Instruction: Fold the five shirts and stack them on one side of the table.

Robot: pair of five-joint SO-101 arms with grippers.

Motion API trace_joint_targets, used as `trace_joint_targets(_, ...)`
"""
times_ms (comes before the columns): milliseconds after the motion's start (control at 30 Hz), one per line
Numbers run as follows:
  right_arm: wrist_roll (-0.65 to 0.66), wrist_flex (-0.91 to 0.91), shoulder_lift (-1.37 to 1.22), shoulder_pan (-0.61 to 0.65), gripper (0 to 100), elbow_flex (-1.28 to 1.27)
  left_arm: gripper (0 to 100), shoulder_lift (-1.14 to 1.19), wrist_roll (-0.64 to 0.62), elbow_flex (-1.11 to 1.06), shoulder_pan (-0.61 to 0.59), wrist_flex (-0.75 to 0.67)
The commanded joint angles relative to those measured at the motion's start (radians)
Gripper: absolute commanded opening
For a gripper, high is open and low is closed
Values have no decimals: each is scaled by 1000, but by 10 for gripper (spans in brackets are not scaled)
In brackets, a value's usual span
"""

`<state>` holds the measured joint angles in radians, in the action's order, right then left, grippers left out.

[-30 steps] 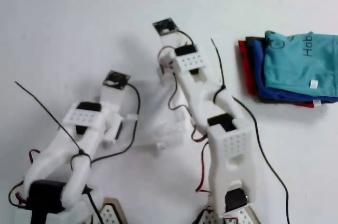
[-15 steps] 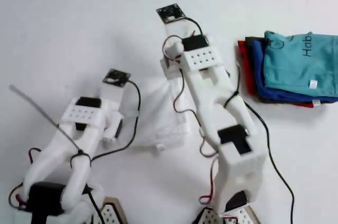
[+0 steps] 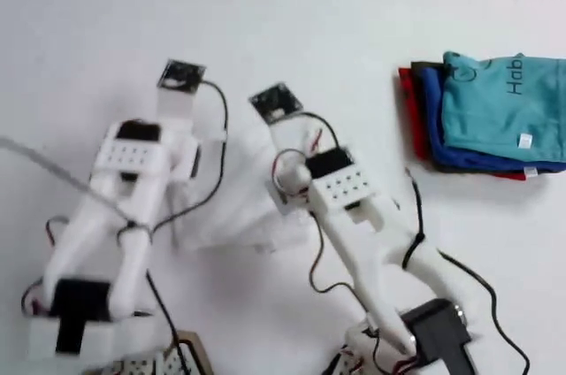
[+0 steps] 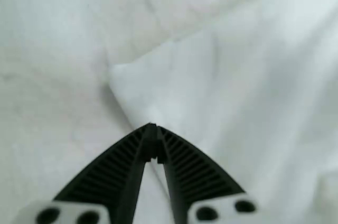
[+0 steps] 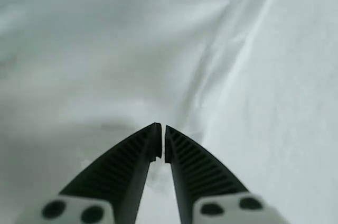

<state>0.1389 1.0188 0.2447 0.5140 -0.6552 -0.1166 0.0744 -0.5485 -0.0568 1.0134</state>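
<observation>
A white shirt (image 3: pixel 232 209) lies crumpled on the white table (image 3: pixel 97 30) between the two arms. The left arm (image 3: pixel 133 158) stands at the shirt's left side. Its gripper (image 4: pixel 153 129) is shut, with its tips on the shirt's edge just behind a corner of the cloth (image 4: pixel 119 73). The right arm (image 3: pixel 340 185) stands over the shirt's right side. Its gripper (image 5: pixel 158 128) is shut at the end of a long crease in the white shirt (image 5: pixel 274 76). In the high view both sets of fingers are hidden under the wrists.
A stack of folded shirts (image 3: pixel 495 110), teal on top of blue, red and a dark one, sits at the table's right edge. Black cables trail from both arms across the near half of the table. The far half and far left of the table are bare.
The left arm has pushed farther out across the table. The right arm has drawn back. The white shirt has shifted left and spread wider.
</observation>
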Motion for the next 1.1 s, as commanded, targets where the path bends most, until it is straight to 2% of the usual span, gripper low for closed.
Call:
trace_joint_targets(0,46,-18,56,7,20,-32,26,149,-38,150,-12,-15)
trace_joint_targets(167,81,-21,58,12,20,-110,26,295,-51,237,-6,5)
trace_joint_targets(467,144,-85,65,4,20,-239,26,408,-44,240,-12,8)
trace_joint_targets(633,137,-88,91,4,23,-157,26,408,-44,243,-11,8)
trace_joint_targets(800,135,4,159,2,31,-6,26,368,-46,237,-14,35)
trace_joint_targets(900,103,50,150,2,100,81,26,307,-44,232,-21,75)
trace_joint_targets(1067,-55,51,59,2,238,155,27,203,-43,234,-103,132)
